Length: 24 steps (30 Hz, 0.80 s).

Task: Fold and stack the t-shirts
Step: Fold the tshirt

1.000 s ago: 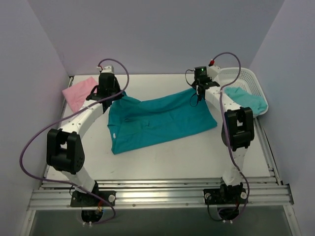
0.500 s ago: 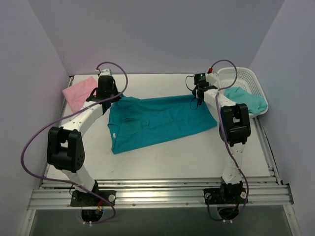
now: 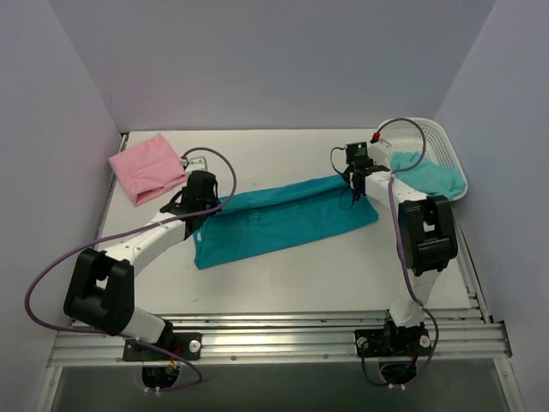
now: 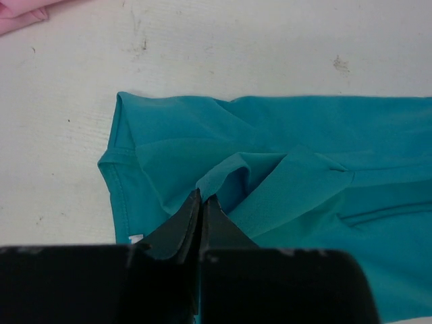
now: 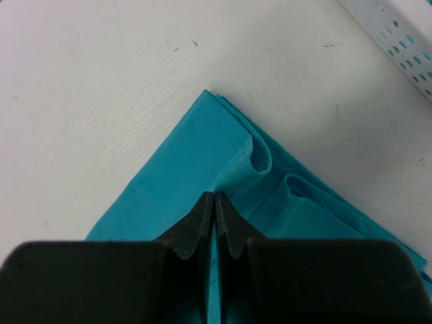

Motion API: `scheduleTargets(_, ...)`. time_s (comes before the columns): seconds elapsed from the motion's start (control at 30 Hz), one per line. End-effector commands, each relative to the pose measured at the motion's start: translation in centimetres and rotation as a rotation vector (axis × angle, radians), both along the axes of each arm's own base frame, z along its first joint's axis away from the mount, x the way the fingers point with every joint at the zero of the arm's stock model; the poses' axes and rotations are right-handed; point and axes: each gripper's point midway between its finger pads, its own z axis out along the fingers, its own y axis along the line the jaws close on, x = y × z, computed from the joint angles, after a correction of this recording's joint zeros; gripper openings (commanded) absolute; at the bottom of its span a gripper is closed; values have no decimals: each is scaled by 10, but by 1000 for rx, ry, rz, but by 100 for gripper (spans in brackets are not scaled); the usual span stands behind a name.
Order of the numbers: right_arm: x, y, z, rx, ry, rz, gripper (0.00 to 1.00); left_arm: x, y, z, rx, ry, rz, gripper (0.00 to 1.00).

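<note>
— Any words or numbers you can read out there?
— None. From my left wrist I see a small white tag (image 4: 136,237) on the teal shirt (image 4: 324,155), too tiny to read.

Left arm (image 3: 146,239) and right arm (image 3: 408,296) have white links, bulky black joint housings (image 3: 94,296), looping purple cables (image 3: 26,300), tapered black fingers (image 4: 177,233).
</note>
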Motion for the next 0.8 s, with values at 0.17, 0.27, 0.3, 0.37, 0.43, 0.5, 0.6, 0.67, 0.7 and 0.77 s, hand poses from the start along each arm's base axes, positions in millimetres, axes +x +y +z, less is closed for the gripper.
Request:
scheduleTargets(0.17, -14, -8, 6, 0, -28, -32, 0, -30, -10, 13, 6, -75, 50, 2)
scheduleTargets(0.27, -20, -8, -5, -8, -1, -32, 0, -43, -11, 6, 19, -58, 63, 2)
scheduleTargets(0.3, -21, -8, -7, -10, 3, -35, 0, -45, -11, 5, 21, -58, 68, 2)
scheduleTargets(0.37, -25, -9, -13, -17, 15, -36, 0, -52, -14, -2, 24, -47, 72, 2)
scheduleTargets(0.43, -30, -10, -19, -24, 34, -38, 0, -56, -18, -6, 22, -47, 82, 2)
scheduleTargets(0.5, -32, -12, -24, -27, 53, -49, 0, -64, -23, -16, 24, -24, 87, 2)
scheduleTargets(0.6, -39, -18, -32, -38, 84, -81, 47, -75, -25, -30, 32, 22, 134, 11)
scheduleTargets(0.67, -43, -21, -32, -43, 93, -102, 75, -87, -22, -41, 69, 59, 165, 46)
scheduleTargets(0.7, -44, -23, -31, -48, 91, -110, 76, -93, -34, -42, 43, 52, 173, 61)
scheduleTargets(0.77, -45, -24, -29, -46, 89, -123, 78, -107, -31, -43, 98, 59, 201, 84)
